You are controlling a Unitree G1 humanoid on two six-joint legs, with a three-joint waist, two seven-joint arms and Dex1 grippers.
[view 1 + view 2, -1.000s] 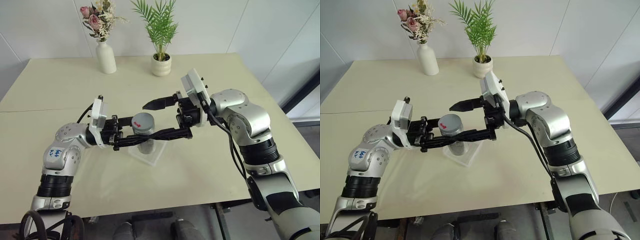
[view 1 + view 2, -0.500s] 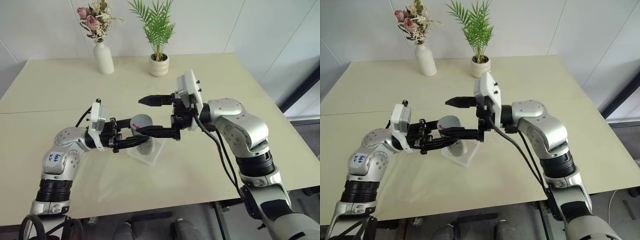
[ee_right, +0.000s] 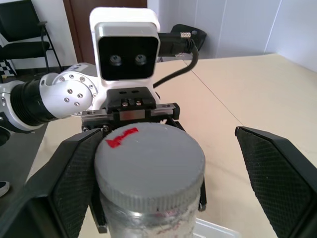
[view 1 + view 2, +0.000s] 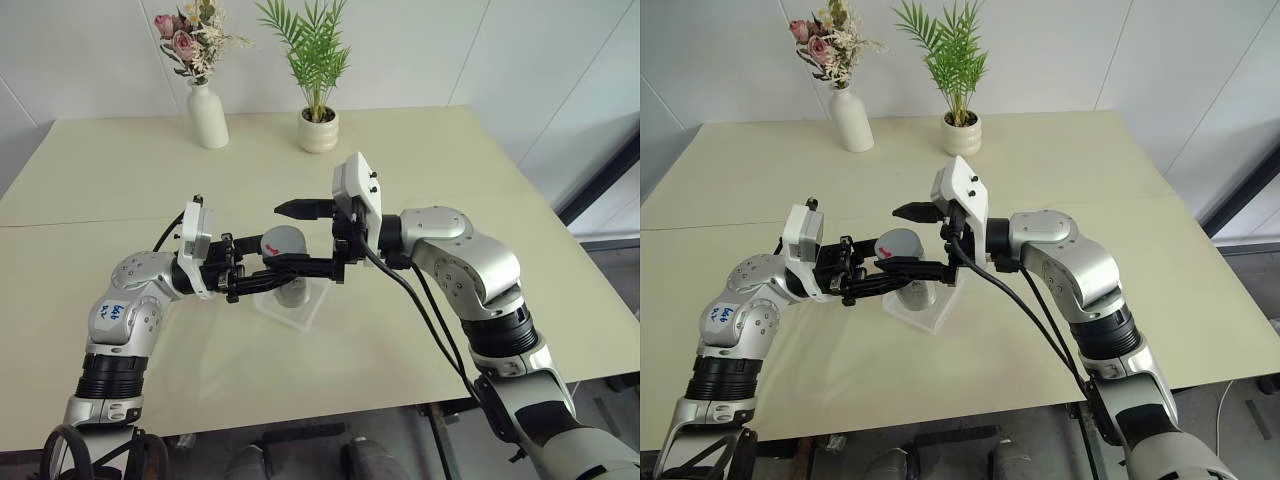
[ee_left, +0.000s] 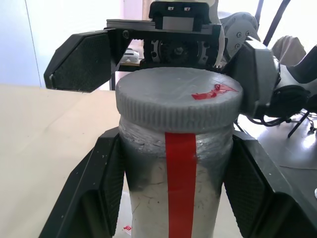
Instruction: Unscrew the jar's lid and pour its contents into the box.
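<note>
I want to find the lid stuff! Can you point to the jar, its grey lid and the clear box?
jar [image 5: 173, 198]: left wrist view, on the red stripe down its side.
lid [image 3: 151, 161]: right wrist view, middle of its flat grey top.
box [image 4: 300, 312]: left eye view, near rim, below the jar.

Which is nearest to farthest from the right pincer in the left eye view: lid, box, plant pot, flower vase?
From the right pincer, open around the lid:
1. lid, between its fingers, on the jar that the left pincer grips.
2. box, just below on the table.
3. plant pot, far edge, centre.
4. flower vase, far edge, further left.
</note>
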